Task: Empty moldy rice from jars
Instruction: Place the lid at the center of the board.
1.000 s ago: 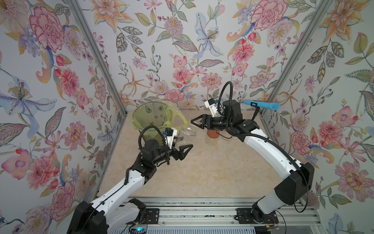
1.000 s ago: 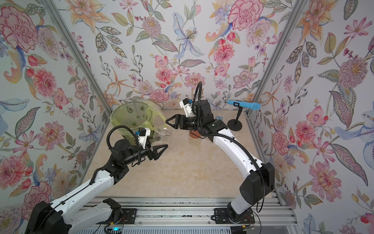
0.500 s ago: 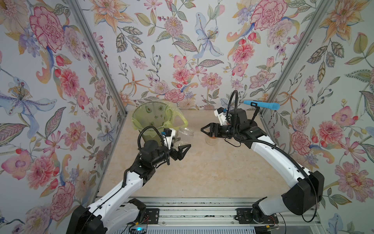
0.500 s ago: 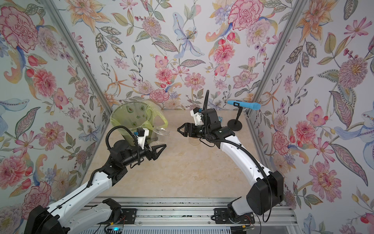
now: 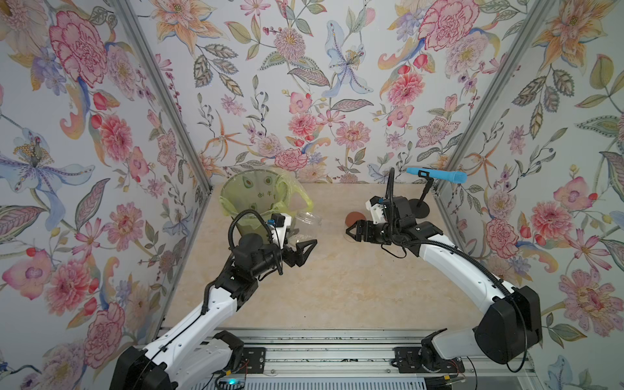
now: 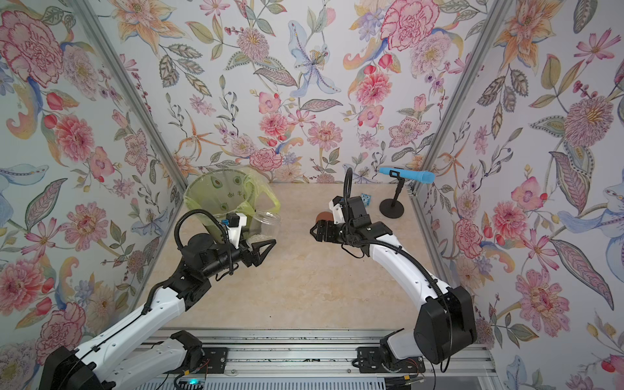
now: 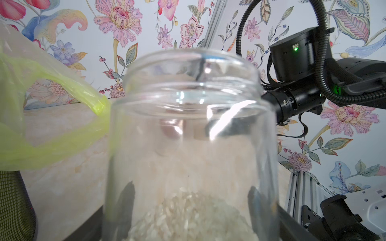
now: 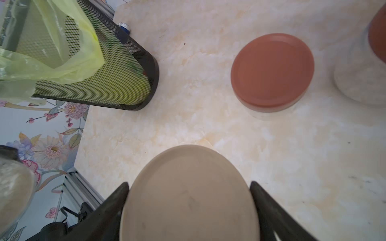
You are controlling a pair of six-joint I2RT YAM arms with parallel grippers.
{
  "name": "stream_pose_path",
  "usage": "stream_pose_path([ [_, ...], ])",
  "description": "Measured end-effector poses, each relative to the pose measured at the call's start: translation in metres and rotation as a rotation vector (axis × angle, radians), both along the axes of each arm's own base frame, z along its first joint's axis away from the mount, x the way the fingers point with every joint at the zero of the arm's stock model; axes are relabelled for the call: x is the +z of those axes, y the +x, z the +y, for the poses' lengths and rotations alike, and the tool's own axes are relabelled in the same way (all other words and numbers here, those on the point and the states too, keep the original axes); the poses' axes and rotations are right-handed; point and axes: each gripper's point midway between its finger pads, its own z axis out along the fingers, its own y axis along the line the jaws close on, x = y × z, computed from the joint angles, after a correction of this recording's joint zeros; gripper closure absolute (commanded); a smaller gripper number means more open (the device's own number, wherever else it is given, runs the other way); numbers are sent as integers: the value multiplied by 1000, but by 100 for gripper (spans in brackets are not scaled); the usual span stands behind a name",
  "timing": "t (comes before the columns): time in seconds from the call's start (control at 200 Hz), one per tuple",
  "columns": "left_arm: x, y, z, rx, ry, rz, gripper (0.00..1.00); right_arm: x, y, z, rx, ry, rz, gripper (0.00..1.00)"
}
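My left gripper (image 7: 191,200) is shut on an open clear glass jar (image 7: 188,125), held off the table beside the bin. The moldy rice (image 7: 188,217) lies heaped in its lower part between the fingers. In both top views this jar (image 5: 307,218) (image 6: 269,219) shows just past the left gripper (image 5: 300,244). My right gripper (image 8: 189,185) is shut on a round beige lid (image 8: 188,198), held above the table. Beyond it stands a jar with a reddish-brown lid (image 8: 271,71) (image 5: 354,218). Another lidded jar (image 8: 359,79) is cut off at the frame edge.
The green bin with its yellow-green liner (image 5: 253,199) stands at the back left; its black mesh wall (image 8: 117,68) shows in the right wrist view. A blue microphone on a black stand (image 5: 437,175) occupies the back right corner. A small blue object (image 6: 365,199) sits near the stand.
My right arm has drawn back toward the front and right, carrying the beige lid away from the bin side. The left gripper has barely moved with its jar.
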Motion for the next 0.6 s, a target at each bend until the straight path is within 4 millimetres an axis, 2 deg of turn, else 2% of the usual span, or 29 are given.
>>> stream_pose_path([
  [0.19, 0, 0, 1, 6, 3, 2, 100, -25, 0, -19, -58, -68, 29, 47],
  [0.6, -5, 1, 4, 24, 23, 8, 100, -66, -2, -56, -174, -217, 63, 45],
])
